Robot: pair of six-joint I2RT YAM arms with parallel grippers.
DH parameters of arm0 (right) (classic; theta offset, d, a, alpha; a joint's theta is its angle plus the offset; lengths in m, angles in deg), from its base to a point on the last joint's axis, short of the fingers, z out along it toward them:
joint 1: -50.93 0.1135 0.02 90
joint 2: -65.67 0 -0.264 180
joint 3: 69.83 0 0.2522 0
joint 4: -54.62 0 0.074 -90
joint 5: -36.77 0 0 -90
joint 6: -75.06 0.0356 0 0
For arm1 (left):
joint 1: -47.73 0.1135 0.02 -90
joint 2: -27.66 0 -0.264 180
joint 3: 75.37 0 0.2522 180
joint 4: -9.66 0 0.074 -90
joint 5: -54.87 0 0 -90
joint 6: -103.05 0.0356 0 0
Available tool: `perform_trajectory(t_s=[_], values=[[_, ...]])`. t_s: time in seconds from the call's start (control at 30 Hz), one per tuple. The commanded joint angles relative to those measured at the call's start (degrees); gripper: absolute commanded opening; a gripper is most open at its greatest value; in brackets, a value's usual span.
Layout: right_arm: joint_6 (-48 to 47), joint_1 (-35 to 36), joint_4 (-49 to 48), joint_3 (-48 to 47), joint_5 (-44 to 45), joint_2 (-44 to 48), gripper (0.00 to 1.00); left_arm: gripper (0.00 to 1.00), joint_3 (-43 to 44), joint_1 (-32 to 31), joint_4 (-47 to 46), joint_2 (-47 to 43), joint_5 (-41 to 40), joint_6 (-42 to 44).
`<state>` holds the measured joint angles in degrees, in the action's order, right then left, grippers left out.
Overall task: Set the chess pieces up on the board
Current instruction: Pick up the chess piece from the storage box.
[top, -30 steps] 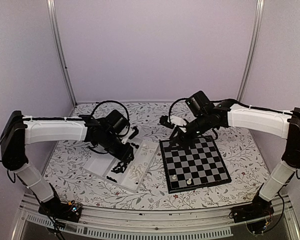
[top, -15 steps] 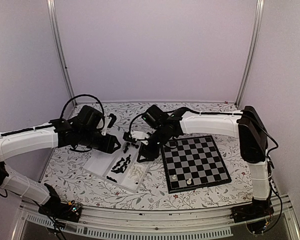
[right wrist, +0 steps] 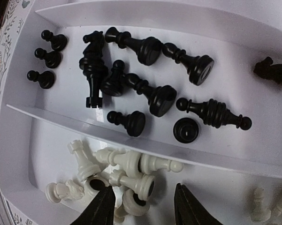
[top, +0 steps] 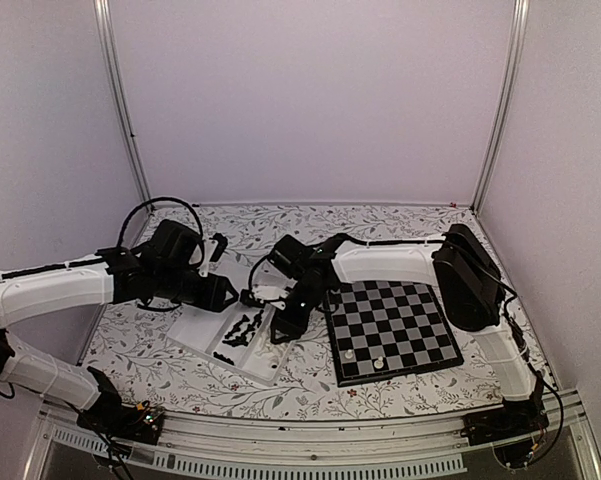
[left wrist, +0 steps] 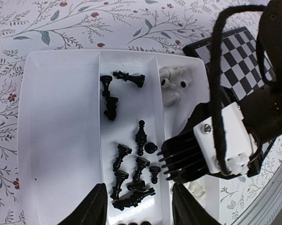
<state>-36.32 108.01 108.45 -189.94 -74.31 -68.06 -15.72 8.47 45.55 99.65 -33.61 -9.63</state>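
The right arm folds back from its base and runs low across the far side of the board (top: 392,330), its wrist dipping over a white three-compartment tray (top: 202,338) on the flower-patterned table (top: 400,225). The right tool (right wrist: 144,187) hangs close above the compartment nearest the board, its two fingers set wide apart and gripping nothing, with toppled white pieces (right wrist: 126,171) lying under the gap. The left arm stretches in from the left side with its forearm level. Its left tool (left wrist: 138,185) hovers higher over the tray's far end, fingers likewise spread wide and empty.

Most of the chess pieces (left wrist: 141,136) lie on their sides in the tray. The black ones are heaped in the middle compartment, the white ones in the compartment beside it. Three small black pawns (right wrist: 49,57) sit grouped at one end of the black heap. An exact count of the rest cannot be made where they overlap.

The one board, in black and light-grey checks, lies flat just right of the tray. Two white pieces (top: 349,354) stand on it near its front edge
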Motion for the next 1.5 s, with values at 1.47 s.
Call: perform_trajectory(t_s=[1.47], values=[[5.48, -6.74, -1.39, 3.90, -26.62, 7.67, 0.13, 0.49, -15.42, 1.12, -32.15, -3.77, 21.49, -11.59]])
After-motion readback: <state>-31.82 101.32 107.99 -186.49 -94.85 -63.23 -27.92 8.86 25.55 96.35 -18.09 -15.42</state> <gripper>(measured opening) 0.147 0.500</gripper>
